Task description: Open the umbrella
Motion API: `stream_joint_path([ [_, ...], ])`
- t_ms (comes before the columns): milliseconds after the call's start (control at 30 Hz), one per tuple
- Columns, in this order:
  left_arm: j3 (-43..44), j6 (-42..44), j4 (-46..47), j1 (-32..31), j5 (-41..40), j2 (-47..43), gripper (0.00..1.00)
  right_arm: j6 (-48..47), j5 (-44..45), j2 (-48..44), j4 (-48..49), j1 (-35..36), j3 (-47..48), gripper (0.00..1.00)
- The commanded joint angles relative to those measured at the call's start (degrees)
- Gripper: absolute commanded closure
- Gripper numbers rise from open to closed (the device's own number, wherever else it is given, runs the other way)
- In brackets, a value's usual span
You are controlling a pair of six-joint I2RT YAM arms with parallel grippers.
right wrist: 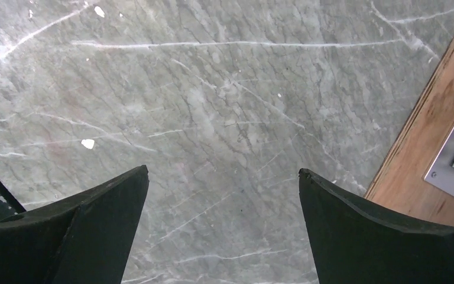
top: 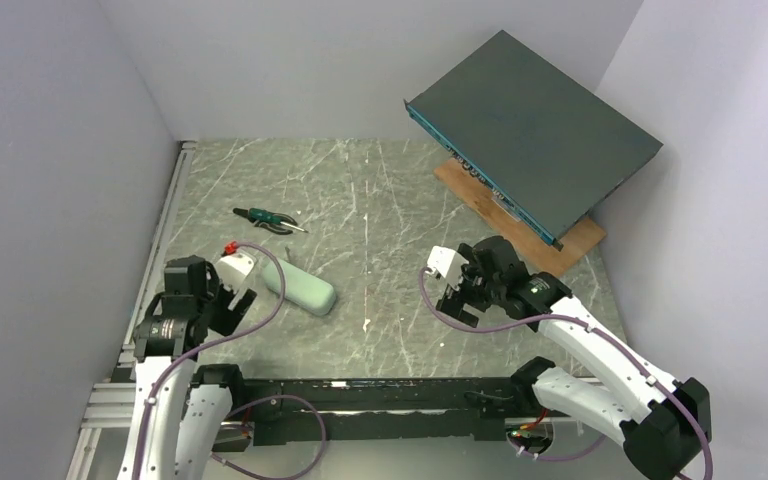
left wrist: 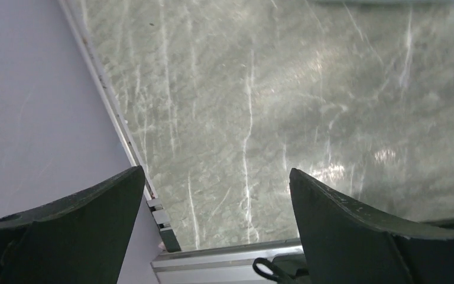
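No sky-blue umbrella shows in any view. A pale grey-green oblong hard case (top: 300, 288) lies on the marble table, just right of my left gripper (top: 232, 303). In the left wrist view the left gripper (left wrist: 216, 171) is open and empty, over bare marble near the table's near-left corner. My right gripper (top: 457, 303) hovers right of the table's centre. In the right wrist view it (right wrist: 223, 170) is open and empty over bare marble.
A big dark-grey flat box (top: 530, 130) leans tilted at the back right over a wooden board (top: 570, 245). The board (right wrist: 425, 148) carries a metal plate (right wrist: 452, 157). A green-handled hand tool (top: 265, 220) lies at the back left. White walls enclose three sides, and an aluminium rail (left wrist: 224, 260) runs along the near edge.
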Motion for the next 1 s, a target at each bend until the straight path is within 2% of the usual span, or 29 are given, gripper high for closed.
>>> stream_joint_path([
  [0, -1.2, 8.7, -4.1, 0.2, 6.2, 4.4, 0.01, 2.5, -3.0, -0.1, 0.4, 0.3, 4.1, 0.00],
  [200, -2.4, 11.7, 0.0, -1.1, 10.1, 16.6, 0.01, 1.6, -5.3, 0.1, -0.7, 0.3, 4.4, 0.00],
  [400, -2.1, 10.3, 7.8, -8.9, 12.0, 28.0, 0.01, 2.5, -6.7, 0.2, -2.1, 0.3, 4.7, 0.00],
  [567, -2.0, 8.9, 19.2, -14.9, 11.1, 38.0, 0.05, 2.5, -6.2, -0.7, -3.4, 0.2, 4.7, 0.00],
  [667, 4.2, 7.1, 22.7, -17.5, 14.5, 47.1, 0.07, 2.2, -6.0, -1.8, -4.4, 0.3, 4.3, 0.00],
  [800, 20.5, 7.6, 22.1, -21.6, 26.0, 60.4, 0.16, 1.5, -6.5, -1.8, -4.7, 0.3, 3.6, 0.00],
  [900, 29.9, 11.2, 22.5, -23.8, 31.8, 66.1, 0.14, 0.9, -7.4, -0.8, -4.8, 0.3, 3.8, 0.00],
  [967, 34.9, 12.2, 21.7, -23.6, 35.6, 66.8, 0.12, 0.3, -8.2, 0.1, -4.2, 0.3, 4.0, 0.00],
])
